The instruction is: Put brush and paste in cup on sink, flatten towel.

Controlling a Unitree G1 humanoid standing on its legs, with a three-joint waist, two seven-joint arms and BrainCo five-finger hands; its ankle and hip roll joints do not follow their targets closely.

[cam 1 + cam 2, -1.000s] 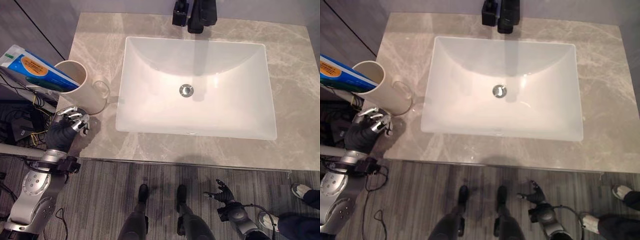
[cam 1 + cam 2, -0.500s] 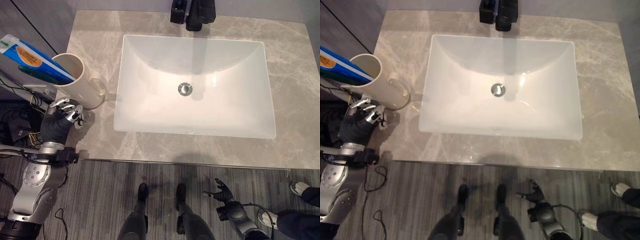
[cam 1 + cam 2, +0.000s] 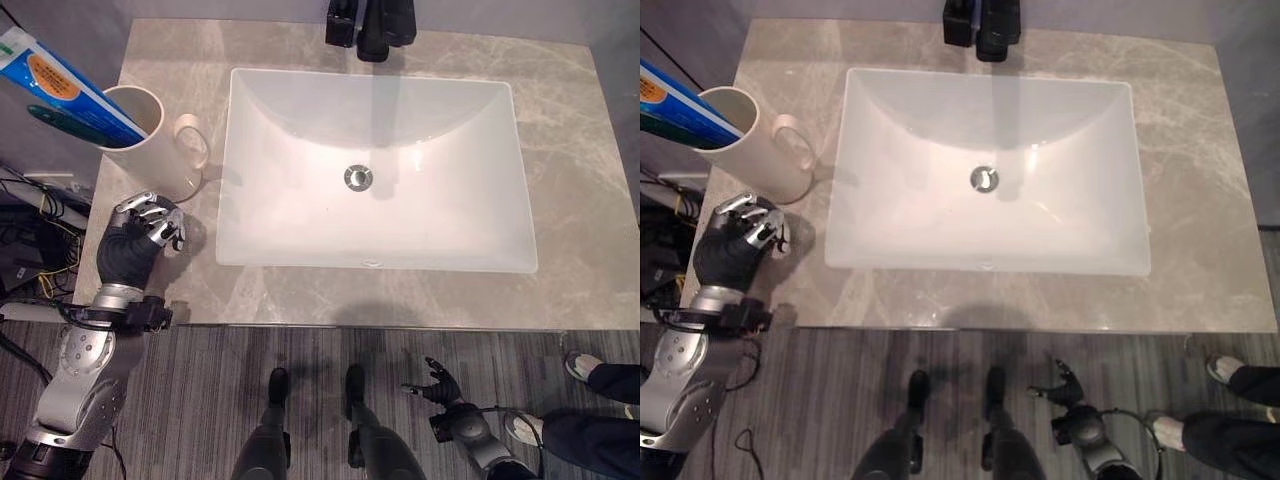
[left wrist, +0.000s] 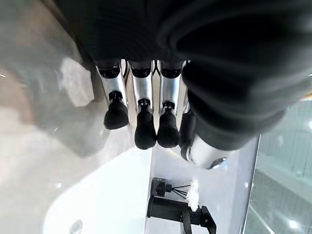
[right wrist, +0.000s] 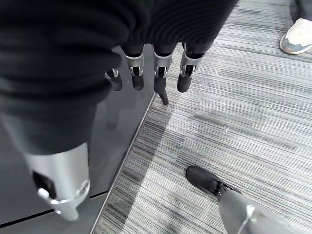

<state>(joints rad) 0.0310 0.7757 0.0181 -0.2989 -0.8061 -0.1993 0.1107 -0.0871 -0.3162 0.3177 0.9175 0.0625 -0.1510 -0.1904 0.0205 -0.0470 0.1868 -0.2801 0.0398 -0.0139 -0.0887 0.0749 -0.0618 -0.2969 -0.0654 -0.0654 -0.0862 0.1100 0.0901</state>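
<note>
A white handled cup (image 3: 150, 145) stands at the left end of the grey marble counter (image 3: 570, 200). A blue and white toothpaste box (image 3: 55, 80) leans out of it to the left, with a dark teal strip (image 3: 72, 124) along its underside that I cannot identify. My left hand (image 3: 132, 245) hovers over the counter's left front corner, just in front of the cup and pushing it back. Its fingers (image 4: 142, 124) are curled and hold nothing. My right hand (image 3: 438, 384) hangs low by the floor in front of the counter, fingers (image 5: 157, 78) relaxed and empty.
A white rectangular sink (image 3: 375, 262) with a round drain (image 3: 356, 177) fills the counter's middle. A black faucet (image 3: 372, 22) stands behind it. A person's shoe (image 3: 582, 364) rests on the striped floor at the right. Loose cables (image 3: 30, 215) lie left of the counter.
The whole picture has shifted, so the camera moved. My left hand has moved a little away from the counter's front edge, pushing the cup back. Its fingers stay curled.
</note>
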